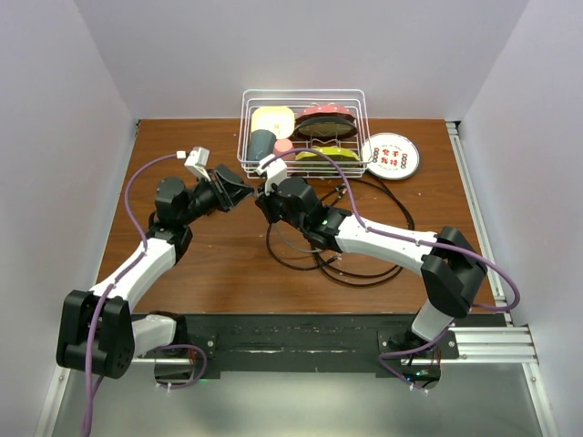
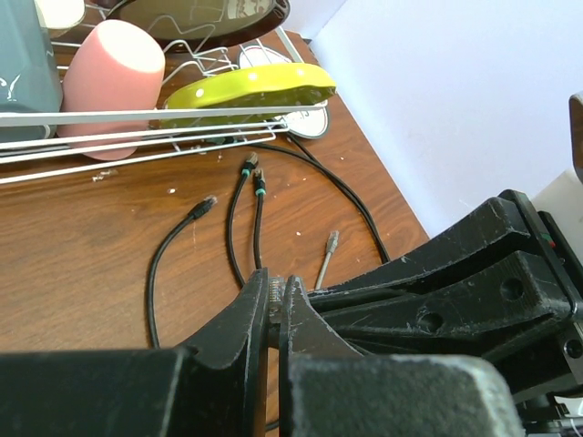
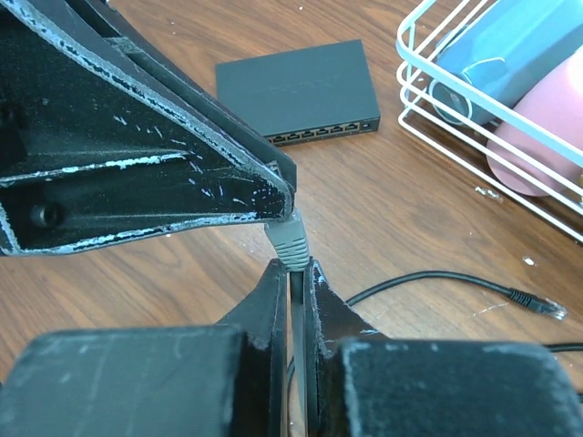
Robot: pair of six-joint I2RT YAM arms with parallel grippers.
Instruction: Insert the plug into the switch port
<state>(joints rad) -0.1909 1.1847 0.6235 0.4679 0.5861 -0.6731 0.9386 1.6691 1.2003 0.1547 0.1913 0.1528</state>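
The switch (image 3: 296, 86) lies flat on the wooden table, its row of sockets (image 3: 319, 134) facing my right wrist camera. My left gripper (image 2: 276, 282) is shut on the plug (image 2: 273, 296), which shows as a small clear tip between its fingers. A grey boot (image 3: 291, 241) runs from that plug to my right gripper (image 3: 293, 266), which is shut on the cable just behind the boot. In the top view the left gripper (image 1: 244, 193) and right gripper (image 1: 262, 202) meet tip to tip in front of the rack. The plug hangs above the table, apart from the switch.
A white wire rack (image 1: 303, 96) at the back holds a pink cup (image 2: 109, 82), a yellow-green plate (image 2: 246, 86) and other dishes. A round white plate (image 1: 390, 155) lies to its right. Loops of black cable (image 1: 337, 259) and loose plug ends (image 2: 208, 205) lie on the wood.
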